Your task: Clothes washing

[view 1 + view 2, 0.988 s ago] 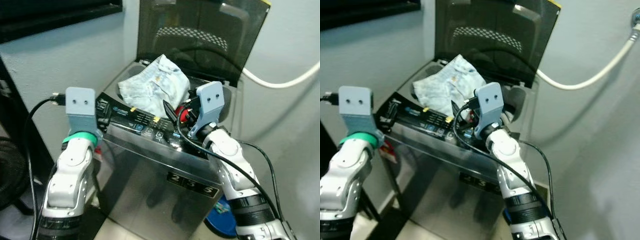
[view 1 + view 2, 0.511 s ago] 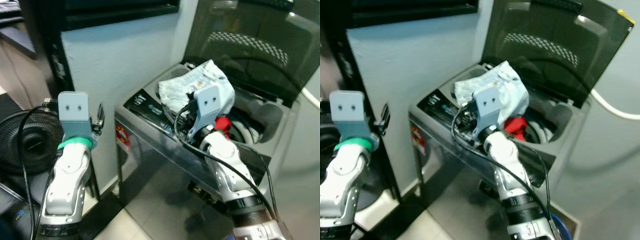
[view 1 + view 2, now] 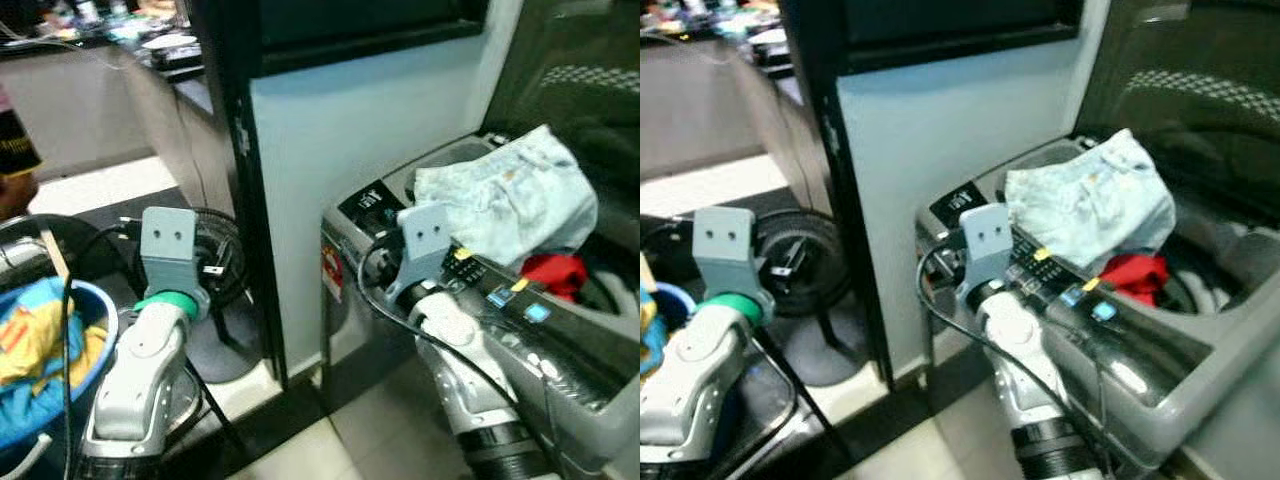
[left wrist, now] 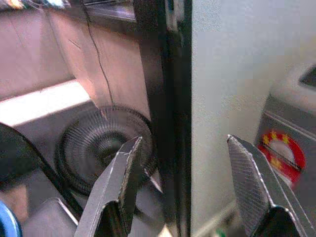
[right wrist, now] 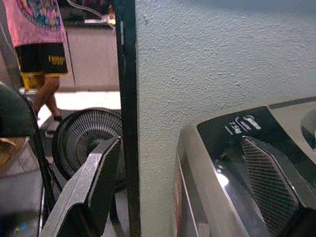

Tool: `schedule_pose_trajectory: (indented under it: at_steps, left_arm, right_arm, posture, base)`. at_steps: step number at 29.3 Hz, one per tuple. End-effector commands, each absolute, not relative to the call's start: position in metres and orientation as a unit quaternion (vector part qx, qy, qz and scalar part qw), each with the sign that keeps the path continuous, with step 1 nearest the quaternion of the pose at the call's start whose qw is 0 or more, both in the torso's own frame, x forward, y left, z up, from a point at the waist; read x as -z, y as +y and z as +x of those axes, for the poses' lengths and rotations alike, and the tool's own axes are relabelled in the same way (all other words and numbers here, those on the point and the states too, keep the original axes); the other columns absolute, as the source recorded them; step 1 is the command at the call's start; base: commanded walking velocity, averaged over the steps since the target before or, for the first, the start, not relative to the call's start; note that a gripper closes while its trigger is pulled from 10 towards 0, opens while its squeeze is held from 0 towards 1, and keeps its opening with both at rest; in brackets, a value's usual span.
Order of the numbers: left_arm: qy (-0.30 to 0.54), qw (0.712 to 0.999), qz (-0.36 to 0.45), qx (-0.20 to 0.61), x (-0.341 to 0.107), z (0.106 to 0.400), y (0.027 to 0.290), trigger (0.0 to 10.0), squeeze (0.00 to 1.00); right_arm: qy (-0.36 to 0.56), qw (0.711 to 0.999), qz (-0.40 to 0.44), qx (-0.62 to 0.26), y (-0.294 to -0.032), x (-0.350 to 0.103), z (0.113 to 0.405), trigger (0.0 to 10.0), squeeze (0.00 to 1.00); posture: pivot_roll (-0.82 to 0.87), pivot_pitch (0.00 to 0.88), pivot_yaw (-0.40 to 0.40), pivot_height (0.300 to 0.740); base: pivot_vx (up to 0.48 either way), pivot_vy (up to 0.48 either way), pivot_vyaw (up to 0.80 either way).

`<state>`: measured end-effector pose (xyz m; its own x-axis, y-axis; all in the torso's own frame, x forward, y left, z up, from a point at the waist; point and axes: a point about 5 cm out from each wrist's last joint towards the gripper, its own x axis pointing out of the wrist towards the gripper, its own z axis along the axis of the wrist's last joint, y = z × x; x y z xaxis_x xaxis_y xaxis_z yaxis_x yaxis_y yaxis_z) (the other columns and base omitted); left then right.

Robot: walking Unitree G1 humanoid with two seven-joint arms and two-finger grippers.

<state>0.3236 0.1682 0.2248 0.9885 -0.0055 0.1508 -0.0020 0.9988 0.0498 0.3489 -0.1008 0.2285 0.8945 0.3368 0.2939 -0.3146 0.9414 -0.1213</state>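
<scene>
The open top-load washing machine point(image 3: 352, 280) stands at the right. A pale denim garment point(image 3: 510, 200) lies heaped over its rim, and a red garment point(image 3: 550, 270) sits in the drum beside it. A blue basket point(image 3: 90, 385) of coloured clothes is at the far left. My left arm point(image 3: 165, 245) is raised between the basket and the black post. My right arm point(image 3: 425, 240) is raised in front of the washer's control panel. In the wrist views the left gripper point(image 4: 183, 140) and the right gripper point(image 5: 180, 143) are both open and hold nothing.
A black post point(image 3: 235, 170) and a pale blue wall point(image 3: 370, 130) stand left of the washer. A black floor fan point(image 3: 215, 290) sits on the floor beyond the post. A person in a pink shirt and black shorts point(image 5: 39, 29) stands farther off. The washer's dark lid point(image 3: 580, 60) is up.
The whole view has swung to the left: the washer has shifted to the right side of the picture, and the fan and the blue basket have come into view. Both arms stay raised with nothing held.
</scene>
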Motion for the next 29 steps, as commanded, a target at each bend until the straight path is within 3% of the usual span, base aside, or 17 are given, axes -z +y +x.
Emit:
schedule_pose_trajectory:
  at_steps: [1,29]
  left_arm:
    - [-0.062,0.997,0.037,-0.014,-0.2209,0.3253,0.1737,10.0,0.0]
    - [-0.078,0.997,0.017,0.005,-0.2241,0.3205,0.1679,10.0,0.0]
  right_arm:
    - [-0.157,0.974,-0.028,-0.162,-0.1012,-0.225,0.3476,10.0,0.0]
    - [-0.162,0.973,-0.029,-0.162,-0.1046,-0.2276,0.3493,10.0,0.0]
  posture:
    - [0.08,0.035,0.083,0.74]
    - [0.09,0.028,0.059,0.74]
  base:
    - [0.0,0.0,0.8]
    - [0.0,0.0,0.8]
